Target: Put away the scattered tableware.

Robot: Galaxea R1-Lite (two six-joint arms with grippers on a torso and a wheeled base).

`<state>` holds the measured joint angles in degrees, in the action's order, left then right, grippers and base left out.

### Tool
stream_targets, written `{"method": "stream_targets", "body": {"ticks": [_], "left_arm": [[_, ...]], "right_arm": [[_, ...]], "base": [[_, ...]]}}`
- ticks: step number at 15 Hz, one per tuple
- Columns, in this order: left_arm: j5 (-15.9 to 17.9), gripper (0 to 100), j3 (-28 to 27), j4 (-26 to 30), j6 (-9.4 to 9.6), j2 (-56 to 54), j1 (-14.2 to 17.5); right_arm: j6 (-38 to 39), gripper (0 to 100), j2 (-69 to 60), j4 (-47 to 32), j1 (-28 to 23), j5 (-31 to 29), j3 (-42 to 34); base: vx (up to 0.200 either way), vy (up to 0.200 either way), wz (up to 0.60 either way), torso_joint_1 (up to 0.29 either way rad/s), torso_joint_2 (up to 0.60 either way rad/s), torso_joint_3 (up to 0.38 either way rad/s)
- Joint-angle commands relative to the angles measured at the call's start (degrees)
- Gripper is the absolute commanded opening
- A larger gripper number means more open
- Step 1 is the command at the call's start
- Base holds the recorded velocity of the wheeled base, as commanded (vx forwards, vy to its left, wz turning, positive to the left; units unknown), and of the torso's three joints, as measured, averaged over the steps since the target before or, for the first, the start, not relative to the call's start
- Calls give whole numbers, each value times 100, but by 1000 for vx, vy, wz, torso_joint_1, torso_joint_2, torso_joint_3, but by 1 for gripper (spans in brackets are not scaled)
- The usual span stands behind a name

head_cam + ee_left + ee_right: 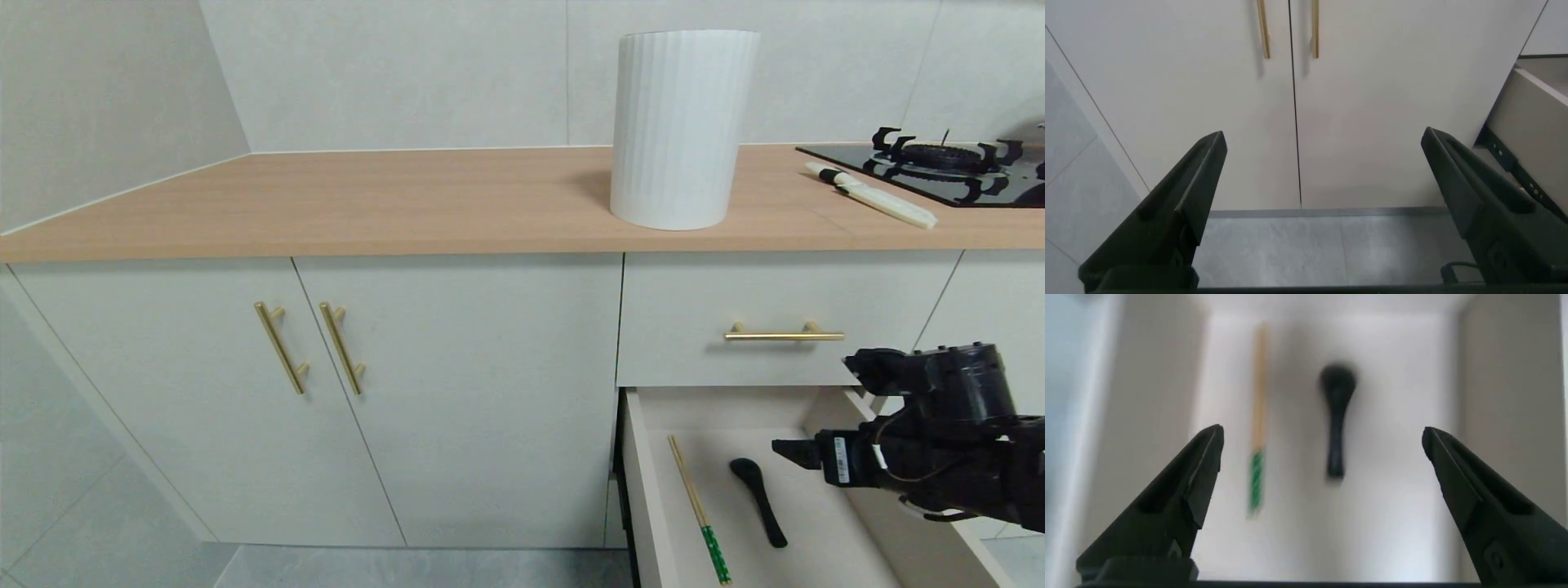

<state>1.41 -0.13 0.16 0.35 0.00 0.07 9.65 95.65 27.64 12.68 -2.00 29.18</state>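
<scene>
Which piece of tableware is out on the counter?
The cream knife beside the stove; the chopsticks and black spoon lie in the open drawer.

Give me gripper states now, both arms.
Left gripper: open, empty, facing the cupboard doors.
Right gripper: open, empty, over the open drawer with the chopsticks and spoon.

no readable text, labels, numbers or signs on any visible surface

The black right arm [955,482] carries a white label [841,461], thin cable [886,467] and wedge-fingered hand [1320,437].
</scene>
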Motion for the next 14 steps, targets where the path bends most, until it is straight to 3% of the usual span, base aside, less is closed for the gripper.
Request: {"method": "stream_targets", "body": {"ticks": [1, 5, 14], "left_arm": [[-1, 100, -4, 2, 0, 0, 1], [-1, 100, 5, -7, 0, 0, 1], [-1, 100, 5, -7, 0, 0, 1]], "right_arm": [[-87, 100, -1356, -1067, 7, 587, 334], [-113, 100, -1602, -1612, 200, 710, 430], [-368, 100, -1593, -1920, 411, 701, 369]], "base": [[0, 0, 0, 0, 0, 0], [0, 0, 0, 0, 0, 0], [-200, 0, 0, 1, 2, 7]]}}
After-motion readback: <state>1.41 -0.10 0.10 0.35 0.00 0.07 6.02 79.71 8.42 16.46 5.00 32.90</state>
